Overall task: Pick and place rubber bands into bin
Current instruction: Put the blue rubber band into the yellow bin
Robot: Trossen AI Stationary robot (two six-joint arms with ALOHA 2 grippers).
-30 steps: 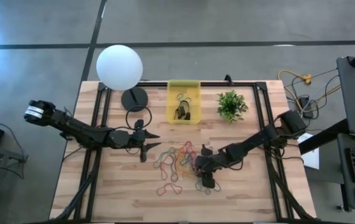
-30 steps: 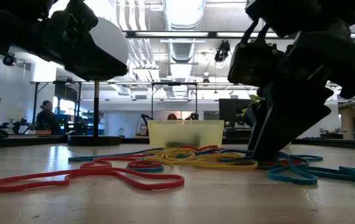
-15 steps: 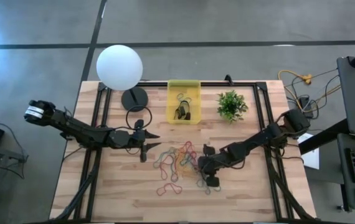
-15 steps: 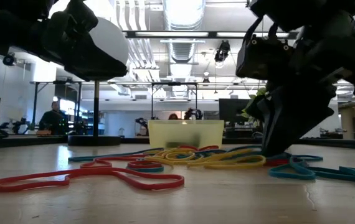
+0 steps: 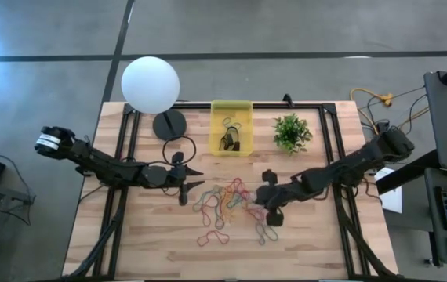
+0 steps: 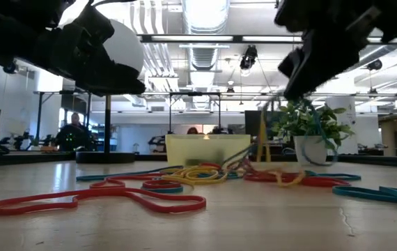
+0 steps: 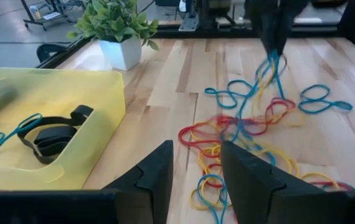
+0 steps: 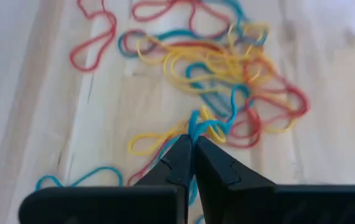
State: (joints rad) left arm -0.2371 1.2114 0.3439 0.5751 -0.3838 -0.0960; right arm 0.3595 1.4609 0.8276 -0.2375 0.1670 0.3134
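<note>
**Bands pinched and lifted beside the pile**

From above, my right tool (image 5: 267,205) sits at the edge of the rubber bands (image 5: 225,205) away from the globe lamp (image 5: 150,84), fingers pressed together. The pile lies on the bench (image 5: 302,251) just in front of the yellow bin (image 5: 231,128), which already holds a blue band and a black strap. My left tool (image 5: 191,182) hangs at the pile's lamp side, fingers spread, holding nothing. A small plant (image 5: 292,132) stands beside the bin.

At bench level, my right tool (image 6: 303,77) is raised above the wood with blue and yellow bands (image 6: 282,164) trailing from it down to the pile. The bin (image 6: 207,149) stands behind the heap, the plant (image 6: 311,129) beside it. My left tool (image 6: 118,77) hovers clear of the bench on the lamp side.

Past my left tool (image 7: 196,168), its fingers stand apart and empty; the bin (image 7: 96,124) is close by, and the right tool (image 7: 272,37) lifts a blue and yellow strand (image 7: 261,81) beyond the heap.

Past my right tool (image 8: 192,149), the fingertips pinch a blue band (image 8: 203,127) tangled with yellow ones, above the rest.
</note>
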